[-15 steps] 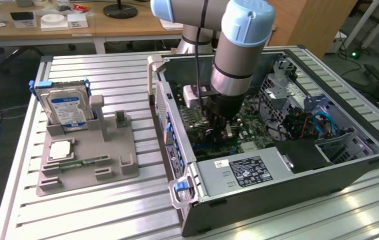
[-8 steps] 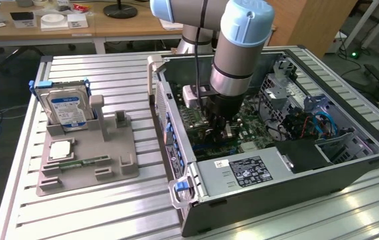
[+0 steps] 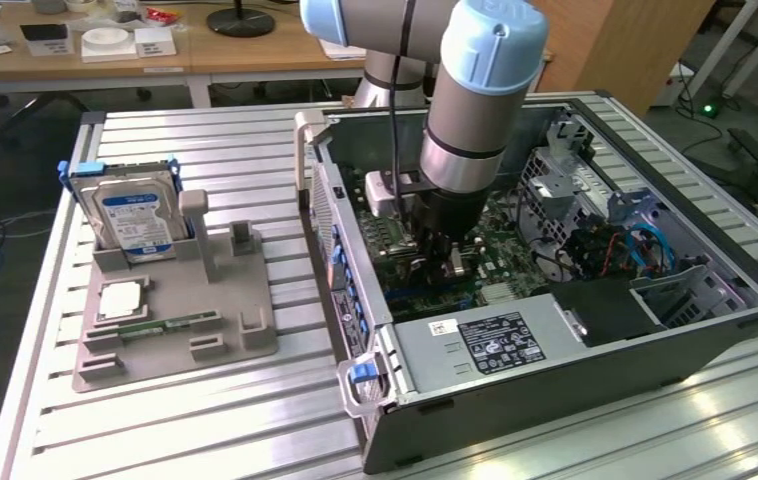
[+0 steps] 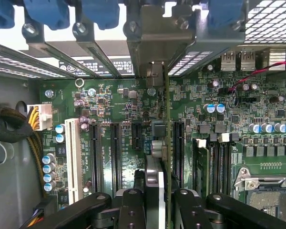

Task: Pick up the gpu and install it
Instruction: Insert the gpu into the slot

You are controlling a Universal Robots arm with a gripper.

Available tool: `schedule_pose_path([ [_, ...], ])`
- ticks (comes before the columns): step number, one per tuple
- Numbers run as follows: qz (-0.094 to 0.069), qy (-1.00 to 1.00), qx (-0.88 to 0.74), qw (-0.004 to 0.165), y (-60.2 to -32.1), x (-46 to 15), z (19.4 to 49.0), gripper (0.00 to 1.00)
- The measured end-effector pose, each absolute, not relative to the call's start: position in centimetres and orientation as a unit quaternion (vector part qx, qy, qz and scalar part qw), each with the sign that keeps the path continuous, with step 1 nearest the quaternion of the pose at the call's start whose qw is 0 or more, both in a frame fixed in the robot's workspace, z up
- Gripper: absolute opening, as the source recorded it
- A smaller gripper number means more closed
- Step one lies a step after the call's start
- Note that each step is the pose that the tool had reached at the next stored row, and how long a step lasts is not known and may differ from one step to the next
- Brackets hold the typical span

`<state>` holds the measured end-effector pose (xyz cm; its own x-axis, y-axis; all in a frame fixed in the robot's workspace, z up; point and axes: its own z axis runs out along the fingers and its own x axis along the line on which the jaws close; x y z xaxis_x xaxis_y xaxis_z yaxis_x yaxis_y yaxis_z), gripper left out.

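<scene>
The arm [image 3: 479, 90] has a pale blue joint cap over a silver-grey sleeve and a black wrist, and the gripper [image 4: 158, 202] beneath it is black. The motherboard [image 4: 119, 102] is green, carrying black slots, one white slot [image 4: 73, 160], blue-topped capacitors and a bundle of yellow and black wires at a white plug [image 4: 42, 117]; the gpu [image 4: 165, 143], seen edge-on, is a thin dark line ending in a silvery bracket [image 4: 155, 40]. Outside the dark grey computer case [image 3: 593, 370], a silver hard drive [image 3: 136, 215] with a blue-and-white label stands in a beige-grey holder [image 3: 172, 330] with blue clips, on a ribbed silvery table [image 3: 219, 420].
</scene>
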<state>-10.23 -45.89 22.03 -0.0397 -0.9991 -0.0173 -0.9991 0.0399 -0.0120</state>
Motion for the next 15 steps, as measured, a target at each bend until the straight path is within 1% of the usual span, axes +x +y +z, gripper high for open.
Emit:
schedule_pose_path([
  [15, 0.005, 0.721, -0.693, 0.014, -45.88, -10.26, 21.31, 0.28],
])
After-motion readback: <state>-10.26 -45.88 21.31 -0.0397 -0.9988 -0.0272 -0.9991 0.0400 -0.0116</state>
